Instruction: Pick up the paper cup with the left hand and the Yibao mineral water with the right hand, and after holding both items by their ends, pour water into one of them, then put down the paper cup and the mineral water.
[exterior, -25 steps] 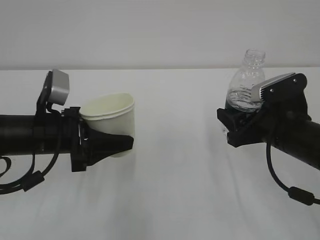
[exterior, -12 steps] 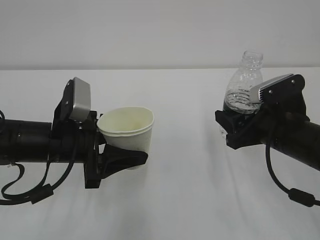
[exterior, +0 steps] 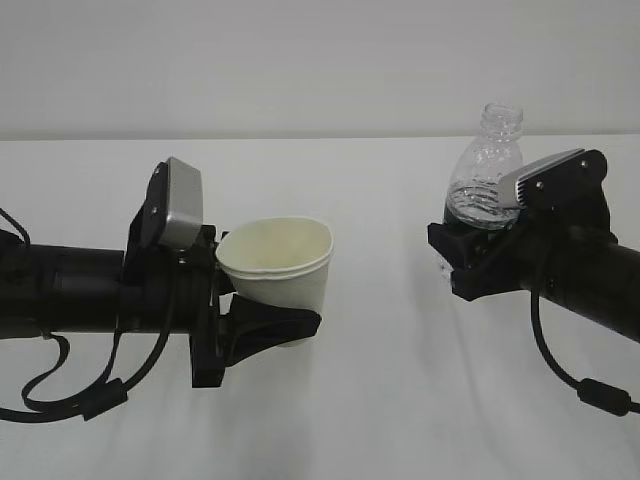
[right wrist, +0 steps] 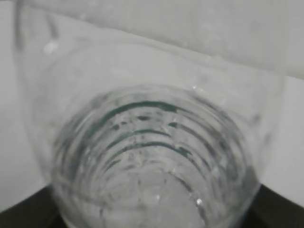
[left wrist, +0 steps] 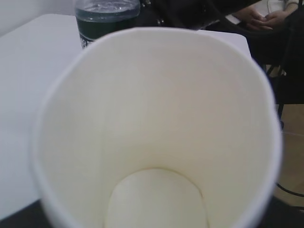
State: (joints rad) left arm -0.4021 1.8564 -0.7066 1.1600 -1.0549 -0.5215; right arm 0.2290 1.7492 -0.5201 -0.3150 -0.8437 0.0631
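Left hand [exterior: 285, 325], left of centre, clamps the paper cup [exterior: 277, 263] upright by its base; right hand [exterior: 462, 262] grips the upright Yibao mineral water [exterior: 486, 172] at upper right, well apart, above cup height

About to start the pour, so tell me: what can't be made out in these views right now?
- Exterior view: lower body of the clear ribbed plastic bottle is hidden by the black right gripper.
- Exterior view: base of the white paper cup is hidden by the black left gripper.
- Right wrist view: bottle blurred, water level unclear.
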